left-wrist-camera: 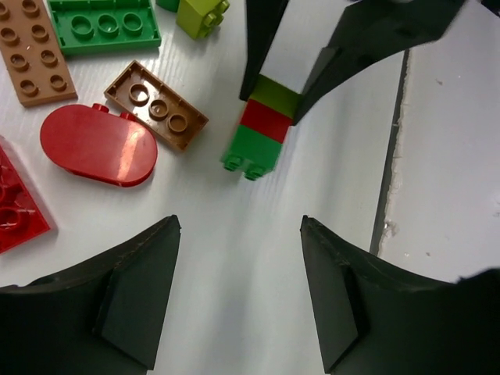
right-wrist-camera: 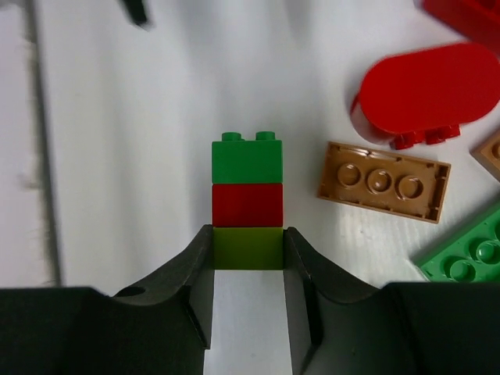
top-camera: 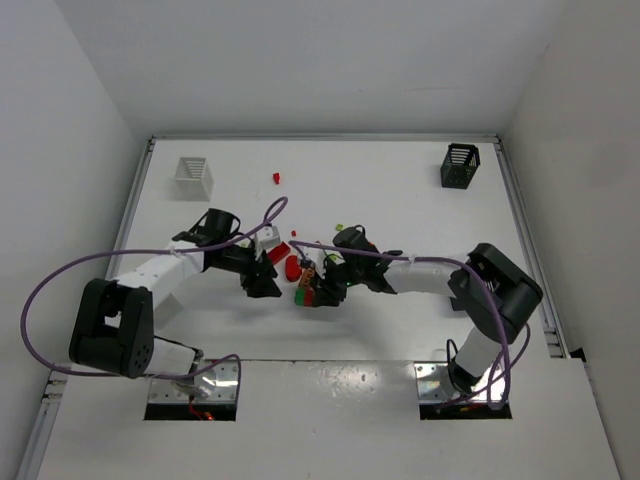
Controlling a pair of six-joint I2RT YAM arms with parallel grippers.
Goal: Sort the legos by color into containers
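A stack of three legos is held up off the table: a green brick [right-wrist-camera: 247,160], a red brick [right-wrist-camera: 247,205] and a yellow-green brick [right-wrist-camera: 247,246]. My right gripper [right-wrist-camera: 248,238] is shut on the yellow-green end, its jaws against both sides. The same stack [left-wrist-camera: 262,129] shows in the left wrist view, ahead of my open left gripper [left-wrist-camera: 241,226], which holds nothing. In the top view the left gripper [top-camera: 268,283] and right gripper [top-camera: 318,290] face each other across the stack [top-camera: 304,295]. Two containers stand far off: a white basket [top-camera: 194,175] and a black basket [top-camera: 459,166].
Loose legos lie on the table: a red oval piece [left-wrist-camera: 98,144], a brown plate [left-wrist-camera: 156,105], a green plate [left-wrist-camera: 103,25], a long brown plate [left-wrist-camera: 31,51], a red plate [left-wrist-camera: 16,203] and a yellow-green brick [left-wrist-camera: 201,14]. A small red lego [top-camera: 276,177] lies near the back.
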